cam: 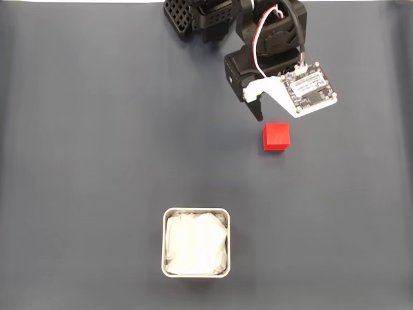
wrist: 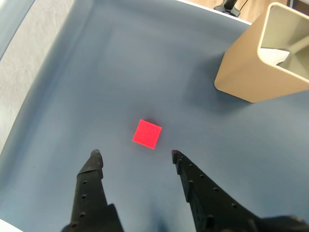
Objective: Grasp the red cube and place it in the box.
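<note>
In the fixed view, which looks straight down on a dark blue-grey cloth-covered table [cam: 84,161], the black arm [cam: 258,39] reaches in from the top edge, with red and white wires looping over it and a white plate carrying a small circuit board [cam: 308,88] on its right side. The gripper [cam: 264,116] points down the picture, and one dark fingertip shows just below the white plate; how far the fingers are spread cannot be told from this angle. The small bright red cube with smooth faces [cam: 276,137] lies flat on the cloth just below and slightly right of that fingertip, close to it but apart. The small square pale metal tin with rounded corners [cam: 196,212], lined with wrinkled white paper [cam: 195,244], sits well apart from the cube, lower in the picture and to the left, near the bottom edge. In the wrist view, the two black fingers [wrist: 91,179] rise from the bottom edge with a wide gap between their tips, so the gripper [wrist: 135,153] is clearly spread and has hold of nothing. The red cube [wrist: 147,134] rests on the cloth just beyond the tips, roughly centred between them and touching neither. The pale tin [wrist: 241,72] stands at the upper right, well away from the cube, its white lining [wrist: 275,55] visible inside
</note>
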You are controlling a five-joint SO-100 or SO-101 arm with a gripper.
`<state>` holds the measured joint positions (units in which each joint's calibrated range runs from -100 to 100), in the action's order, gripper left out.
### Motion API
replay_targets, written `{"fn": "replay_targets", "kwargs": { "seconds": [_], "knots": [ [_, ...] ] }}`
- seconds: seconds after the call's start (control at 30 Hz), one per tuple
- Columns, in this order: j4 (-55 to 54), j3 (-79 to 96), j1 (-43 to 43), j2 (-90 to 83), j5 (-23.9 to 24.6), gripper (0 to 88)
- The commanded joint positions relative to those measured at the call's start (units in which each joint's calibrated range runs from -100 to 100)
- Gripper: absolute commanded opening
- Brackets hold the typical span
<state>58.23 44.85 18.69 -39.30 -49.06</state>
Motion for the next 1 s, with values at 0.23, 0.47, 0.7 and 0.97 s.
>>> {"fn": "replay_targets", "kwargs": {
  "seconds": [0.23,0.47,0.7,0.97],
  "knots": [
    [-5.4,3.3,1.1,0.5,-1.9,35.2],
    [-7.2,4.5,1.6,1.7,-2.0,36.5],
    [-10.3,7.8,1.8,2.2,-2.3,37.4],
    [-13.2,9.5,1.8,3.9,-2.7,37.9]
  ]
}}
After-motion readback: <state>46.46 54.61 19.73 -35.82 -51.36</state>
